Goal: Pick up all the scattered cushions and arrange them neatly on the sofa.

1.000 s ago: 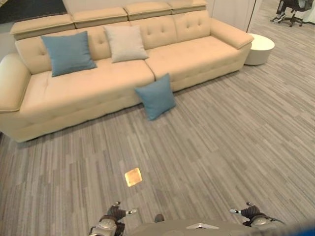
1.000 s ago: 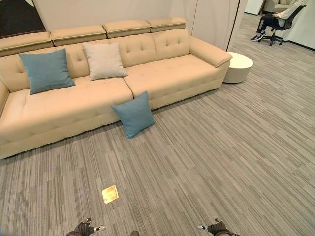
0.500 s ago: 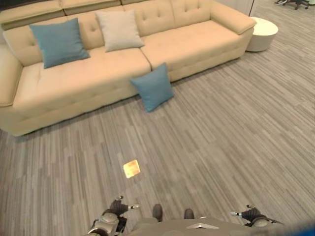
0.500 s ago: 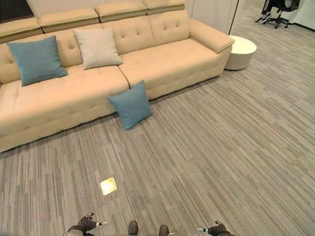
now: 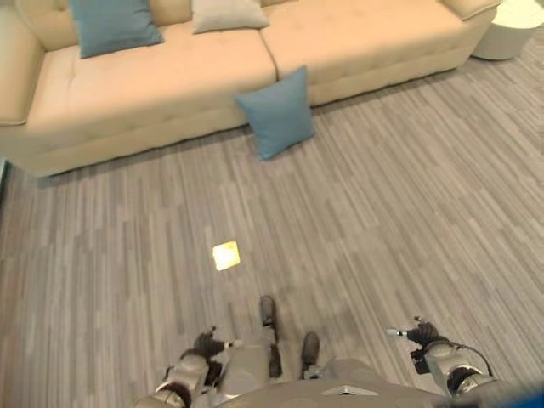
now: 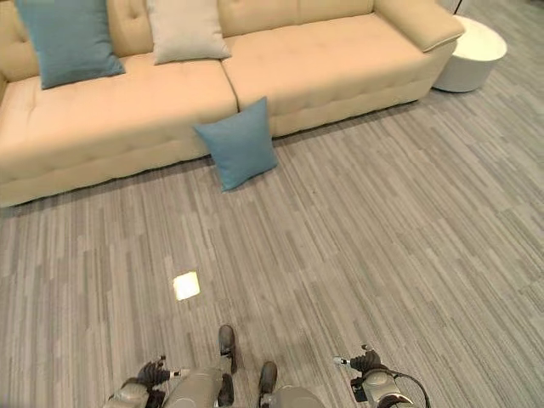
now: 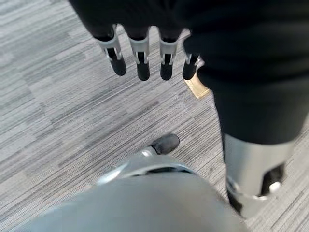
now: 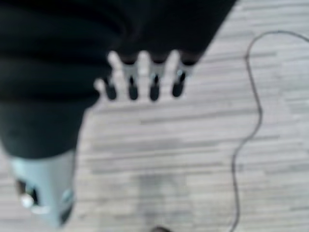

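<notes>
A blue cushion [image 5: 277, 113] stands on the floor, leaning against the front of the long beige sofa [image 5: 161, 93] near its middle. On the sofa seat, a second blue cushion [image 6: 68, 38] leans on the backrest at the left, and a beige cushion [image 6: 185, 28] leans beside it. My left hand [image 5: 201, 348] hangs low at the bottom left, far from the floor cushion, its fingers [image 7: 141, 58] straight and empty. My right hand [image 5: 418, 333] hangs at the bottom right, fingers [image 8: 145, 79] straight, holding nothing.
A round white side table [image 6: 473, 55] stands past the sofa's right arm. A small bright patch [image 5: 226, 255] lies on the grey striped floor between me and the sofa. Open floor stretches to the right of the floor cushion.
The whole view has shifted: the sofa and cushions now sit higher and closer, so the camera has moved forward and tilted down. Both hands stay hanging and empty.
</notes>
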Motion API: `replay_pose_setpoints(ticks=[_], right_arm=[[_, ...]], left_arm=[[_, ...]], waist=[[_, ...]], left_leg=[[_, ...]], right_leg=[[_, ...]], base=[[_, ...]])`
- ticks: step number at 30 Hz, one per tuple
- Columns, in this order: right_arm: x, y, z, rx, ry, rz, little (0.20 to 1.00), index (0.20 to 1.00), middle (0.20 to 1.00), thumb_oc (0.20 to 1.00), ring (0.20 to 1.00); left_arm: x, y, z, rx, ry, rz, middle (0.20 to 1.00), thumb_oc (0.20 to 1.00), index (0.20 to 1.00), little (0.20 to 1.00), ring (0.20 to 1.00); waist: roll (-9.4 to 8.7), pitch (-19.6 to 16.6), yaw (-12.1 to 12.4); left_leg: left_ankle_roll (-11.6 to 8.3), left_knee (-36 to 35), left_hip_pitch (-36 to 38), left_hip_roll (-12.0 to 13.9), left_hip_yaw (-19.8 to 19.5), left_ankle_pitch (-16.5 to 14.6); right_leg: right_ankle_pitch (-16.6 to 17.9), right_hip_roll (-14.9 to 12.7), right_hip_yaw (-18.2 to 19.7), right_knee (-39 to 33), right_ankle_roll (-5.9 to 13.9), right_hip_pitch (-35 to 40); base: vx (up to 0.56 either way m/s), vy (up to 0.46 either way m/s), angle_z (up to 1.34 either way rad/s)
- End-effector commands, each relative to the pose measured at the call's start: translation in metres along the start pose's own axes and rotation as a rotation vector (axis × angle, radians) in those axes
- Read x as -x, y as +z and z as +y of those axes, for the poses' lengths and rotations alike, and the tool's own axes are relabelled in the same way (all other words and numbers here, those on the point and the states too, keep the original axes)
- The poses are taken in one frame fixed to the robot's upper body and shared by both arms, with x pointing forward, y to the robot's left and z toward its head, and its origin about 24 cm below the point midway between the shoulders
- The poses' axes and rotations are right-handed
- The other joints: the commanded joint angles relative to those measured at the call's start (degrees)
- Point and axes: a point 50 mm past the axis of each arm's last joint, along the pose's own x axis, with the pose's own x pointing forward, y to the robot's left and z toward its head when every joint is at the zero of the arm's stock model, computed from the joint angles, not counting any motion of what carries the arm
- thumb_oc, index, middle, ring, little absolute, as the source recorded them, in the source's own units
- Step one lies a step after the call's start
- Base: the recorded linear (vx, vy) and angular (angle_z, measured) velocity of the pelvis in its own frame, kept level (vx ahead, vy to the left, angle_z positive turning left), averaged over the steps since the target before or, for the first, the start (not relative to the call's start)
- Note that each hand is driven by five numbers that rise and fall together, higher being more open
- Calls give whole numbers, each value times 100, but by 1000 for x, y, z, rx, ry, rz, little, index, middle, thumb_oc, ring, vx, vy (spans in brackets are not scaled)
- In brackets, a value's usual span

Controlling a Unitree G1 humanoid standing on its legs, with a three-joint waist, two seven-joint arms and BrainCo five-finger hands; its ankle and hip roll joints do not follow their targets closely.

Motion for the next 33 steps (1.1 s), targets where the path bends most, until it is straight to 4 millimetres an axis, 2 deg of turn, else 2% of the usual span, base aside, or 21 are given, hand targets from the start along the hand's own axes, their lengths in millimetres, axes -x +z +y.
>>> replay_pose_setpoints(ticks=[1, 3, 5, 6, 8, 9, 10, 11, 12, 15, 20, 21, 22, 23, 24, 26, 27, 29, 30, 32, 33], right_arm=[[2, -11, 0, 24, -3, 12, 1000, 1000, 1000, 1000, 1000], [2, -12, 4, 28, 11, 16, 1000, 1000, 1000, 1000, 1000], [2, -3, 4, 28, 15, -11, 1000, 1000, 1000, 1000, 1000], [1, 3, 4, 27, 16, -31, 1000, 1000, 1000, 1000, 1000], [1, 9, 4, 38, 18, -54, 1000, 1000, 1000, 1000, 1000], [0, 13, 4, 53, 19, -71, 1000, 1000, 1000, 1000, 1000], [0, 13, 4, 53, 19, -71, 1000, 1000, 1000, 1000, 1000], [0, 16, 3, 59, 19, -80, 1000, 1000, 1000, 1000, 1000], [0, 16, 3, 60, 19, -80, 1000, 1000, 1000, 1000, 1000], [0, 16, 1, 60, 20, -76, 1000, 1000, 1000, 1000, 1000], [1, 4, 1, 64, 25, -51, 1000, 1000, 1000, 1000, 1000], [1, 0, 0, 53, 24, -43, 1000, 1000, 1000, 1000, 1000], [1, 0, 0, 53, 24, -43, 1000, 1000, 1000, 1000, 1000], [1, 2, 0, 45, 22, -54, 1000, 1000, 1000, 1000, 1000], [1, 7, 0, 32, 19, -68, 1000, 1000, 1000, 1000, 1000], [0, 6, -5, 2, 5, -58, 1000, 1000, 1000, 1000, 1000], [0, 5, -6, -7, 0, -52, 1000, 1000, 1000, 1000, 1000], [1, -4, -6, 2, -1, -26, 1000, 1000, 1000, 1000, 1000], [1, -4, -6, 3, -1, -26, 1000, 1000, 1000, 1000, 1000], [1, -8, -6, 11, 1, -11, 1000, 1000, 1000, 1000, 1000], [2, -10, -5, 13, 1, -6, 1000, 1000, 1000, 1000, 1000]], left_arm=[[-2, 6, 6, 33, 19, 0, 1000, 1000, 1000, 1000, 1000], [-3, 10, 10, 32, 26, -14, 1000, 1000, 1000, 1000, 1000], [-4, 21, 14, 27, 38, -53, 1000, 1000, 1000, 1000, 1000], [-5, 26, 15, 22, 40, -68, 1000, 1000, 1000, 1000, 1000], [-5, 27, 17, 27, 43, -74, 1000, 1000, 1000, 1000, 1000], [-5, 27, 18, 28, 46, -71, 1000, 1000, 1000, 1000, 1000], [-5, 27, 18, 28, 46, -71, 1000, 1000, 1000, 1000, 1000], [-5, 27, 19, 27, 48, -69, 1000, 1000, 1000, 1000, 1000], [-5, 27, 19, 27, 48, -69, 1000, 1000, 1000, 1000, 1000], [-5, 25, 18, 24, 45, -62, 1000, 1000, 1000, 1000, 1000], [-4, 12, 16, 6, 40, -19, 1000, 1000, 1000, 1000, 1000], [-3, 9, 16, -7, 36, -11, 1000, 1000, 1000, 1000, 1000], [-3, 9, 16, -7, 36, -11, 1000, 1000, 1000, 1000, 1000], [-3, 11, 16, -9, 35, -17, 1000, 1000, 1000, 1000, 1000], [-4, 16, 17, 2, 34, -34, 1000, 1000, 1000, 1000, 1000], [-5, 24, 19, 40, 38, -57, 1000, 1000, 1000, 1000, 1000], [-5, 25, 18, 45, 37, -58, 1000, 1000, 1000, 1000, 1000], [-4, 21, 14, 35, 24, -47, 1000, 1000, 1000, 1000, 1000], [-4, 20, 14, 35, 24, -47, 1000, 1000, 1000, 1000, 1000], [-3, 13, 14, 49, 25, -25, 1000, 1000, 1000, 1000, 1000], [-3, 10, 13, 53, 27, -15, 1000, 1000, 1000, 1000, 1000]], waist=[[-195, -417, 41], [-195, -411, 96], [-136, -260, 106], [-113, -198, 57], [-34, -96, 72], [71, -25, 81], [67, -24, 89], [120, -6, 133], [139, 3, 130], [114, -25, 148], [95, -180, 98], [72, -196, 83], [75, -196, 72], [43, -152, 64], [-3, -65, 99], [-37, 37, 135], [-85, 59, 122], [-216, -48, 22], [-234, -49, 9], [-165, -141, 5], [-157, -187, 8]], left_leg=[[212, 893, 66, -120, -120, -1331], [372, 911, 208, -166, -151, -1509], [669, 806, 541, -299, -222, -1625], [749, 735, 658, -347, -286, -1656], [836, 560, 900, -394, -342, -1662], [800, 436, 1137, -338, -404, -1628], [799, 436, 1137, -340, -396, -1628], [725, 374, 1274, -275, -410, -1642], [719, 367, 1292, -253, -416, -1644], [555, 330, 1505, -225, -512, -1718], [329, 595, 1747, -141, -590, -1820], [63, 1355, 1531, -37, -489, -1491], [60, 1400, 1506, -31, -500, -1512], [-52, 2232, 1146, 70, -417, -1307], [-81, 3085, 688, 242, -333, -1099], [72, 3962, 91, 521, -160, -1319], [112, 3824, -1, 440, -158, -1457], [203, 2437, -103, 124, -116, -1810], [208, 2371, -70, 95, -122, -1775], [72, 806, 136, -156, -498, -1170], [110, 701, 249, -175, -507, -1127]], right_leg=[[-612, -331, 42, 283, 417, 118], [-560, -463, 51, 997, 568, -58], [15, -742, 196, 2767, 805, -860], [268, -779, 286, 3263, 807, -1084], [121, -836, 401, 3958, 721, -1577], [-181, -534, 536, 3664, 646, -1819], [-185, -535, 544, 3674, 644, -1826], [-415, -316, 554, 2837, 639, -1842], [-386, -291, 542, 2772, 635, -1796], [-7, 96, 1021, 743, 821, -1657], [35, 157, 1047, 683, 618, -1343], [-24, 159, 973, 609, 508, -1068], [-19, 162, 961, 598, 506, -1064], [-36, 175, 955, 573, 413, -957], [-75, 213, 910, 556, 256, -851], [-265, 286, 785, 548, 52, -627], [-321, 217, 746, 566, 64, -562], [-421, 10, 550, 423, 176, -337], [-422, -12, 540, 415, 181, -328], [-536, 13, 552, 425, 258, -155], [-562, -24, 527, 475, 309, -99]], base=[[470, 260, -9], [464, 316, -31], [374, 357, -31], [246, 246, -6], [272, 187, 43], [226, 93, 41], [321, 28, 5], [177, -12, 8], [263, -31, 8], [317, -85, 22], [473, -176, 52], [247, -150, 2], [333, -238, 11], [147, -210, 25], [208, -287, 11], [277, -257, 3], [399, -133, 23], [378, 0, 27], [267, 44, 45], [418, 192, 45], [614, 351, -42]])
